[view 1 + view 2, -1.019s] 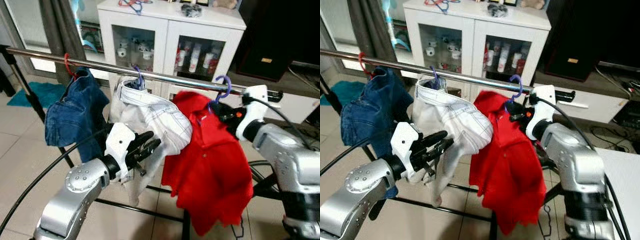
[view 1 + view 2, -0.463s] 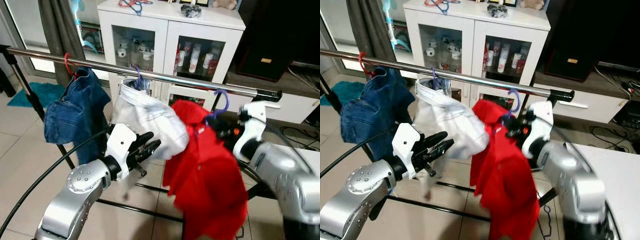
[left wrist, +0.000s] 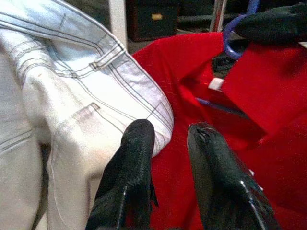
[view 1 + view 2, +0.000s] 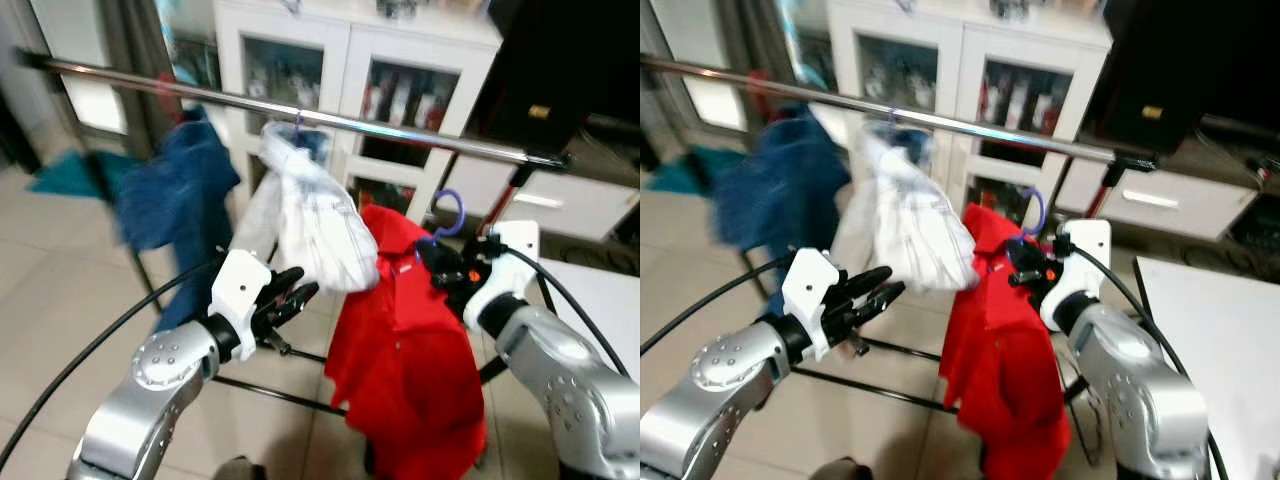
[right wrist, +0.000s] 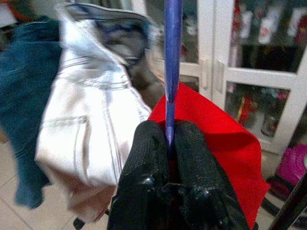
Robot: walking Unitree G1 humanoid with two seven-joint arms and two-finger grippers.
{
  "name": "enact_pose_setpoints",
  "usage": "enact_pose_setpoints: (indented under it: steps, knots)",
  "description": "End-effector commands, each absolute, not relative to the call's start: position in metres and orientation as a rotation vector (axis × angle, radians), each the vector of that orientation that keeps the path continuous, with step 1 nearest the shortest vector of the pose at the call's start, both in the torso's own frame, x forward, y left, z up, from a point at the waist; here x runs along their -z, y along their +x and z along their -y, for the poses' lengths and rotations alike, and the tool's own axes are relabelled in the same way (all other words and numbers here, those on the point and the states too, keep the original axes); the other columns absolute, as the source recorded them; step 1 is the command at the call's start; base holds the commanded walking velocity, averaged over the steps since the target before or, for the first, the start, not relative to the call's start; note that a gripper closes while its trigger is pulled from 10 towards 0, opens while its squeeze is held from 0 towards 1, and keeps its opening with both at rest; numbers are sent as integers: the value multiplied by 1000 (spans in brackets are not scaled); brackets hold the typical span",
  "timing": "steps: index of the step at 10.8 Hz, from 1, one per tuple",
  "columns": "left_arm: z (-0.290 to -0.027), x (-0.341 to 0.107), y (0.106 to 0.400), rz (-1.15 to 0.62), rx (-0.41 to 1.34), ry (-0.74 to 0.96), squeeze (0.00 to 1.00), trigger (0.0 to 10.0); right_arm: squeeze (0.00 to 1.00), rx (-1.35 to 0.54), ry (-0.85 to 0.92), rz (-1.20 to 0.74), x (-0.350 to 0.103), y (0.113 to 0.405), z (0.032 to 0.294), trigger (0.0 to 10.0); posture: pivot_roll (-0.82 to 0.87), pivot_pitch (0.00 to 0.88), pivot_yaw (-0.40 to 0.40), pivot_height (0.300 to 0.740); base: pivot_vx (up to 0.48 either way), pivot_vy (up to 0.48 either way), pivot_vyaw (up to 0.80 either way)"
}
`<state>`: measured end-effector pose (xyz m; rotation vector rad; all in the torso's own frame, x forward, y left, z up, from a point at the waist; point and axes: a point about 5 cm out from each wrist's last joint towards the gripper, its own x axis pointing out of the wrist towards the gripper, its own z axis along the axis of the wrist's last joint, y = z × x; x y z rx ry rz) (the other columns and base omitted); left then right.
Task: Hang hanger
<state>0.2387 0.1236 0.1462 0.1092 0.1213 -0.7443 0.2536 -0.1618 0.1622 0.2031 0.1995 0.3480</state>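
The purple plastic hanger (image 4: 447, 212), carrying a red polo shirt (image 4: 405, 350), is held off the long chrome clothes rail (image 4: 300, 110) and below it, on the near right of the scene. Its hook is pointed upward, and it is being carried away from the rail. The hanger's neck is pinched between the two black fingers of the right gripper (image 5: 166, 143), which are closed tightly on it just above the red collar; a grip this low leaves the hook free. The shirt hangs down freely below the grip, near the floor.

The right arm is bent at the elbow and reached forward and inward, the white wrist housing being tipped up toward the rail's right end.

The left gripper (image 3: 168, 139) is held out at mid height, left of the red shirt and just beside a pair of white stitched trousers (image 4: 310, 225) that hangs from the rail on its own hanger. Its fingers are parted slightly with nothing between them; the cloth lies just beyond their tips, and contact cannot be told. The arm is judged to be kept idle. A blue denim garment (image 4: 180, 200) is hung farther left.
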Motion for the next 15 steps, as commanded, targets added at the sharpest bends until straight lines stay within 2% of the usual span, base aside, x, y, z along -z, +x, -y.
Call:
enact_pose_setpoints:
  steps: [1, 7, 9, 11, 13, 15]
  knots:
    - [-121, -145, 236, -128, 753, 107, 0, 10000, 0, -331, 192, -157, -169, 253, 164, 0, 37, 0, -82, 740, -300, 0, 0]
    - [-120, -146, 237, -126, 753, 104, 0, 10000, 0, -350, 204, -141, -171, 251, 156, 0, 35, 0, -83, 740, -276, 0, 0]
    - [-121, -143, 239, -148, 754, 97, 0, 10000, 0, -414, 220, -129, -175, 251, 149, 0, 34, 0, -81, 740, 0, 0, 0]
    - [-125, -148, 248, -125, 742, 97, 1000, 10000, 0, -487, 231, -112, -180, 252, 143, 0, 35, 0, -84, 740, 0, 0, 0]
    - [-129, -162, 255, -61, 777, 124, 1000, 10000, 0, -577, 226, -94, -184, 254, 138, 0, 42, 0, -85, 740, 0, 0, 0]
    - [-137, -185, 254, 14, 885, 112, 1000, 10000, 0, -623, 181, -89, -187, 258, 140, 0, 45, 0, -90, 740, 0, 0, 0]
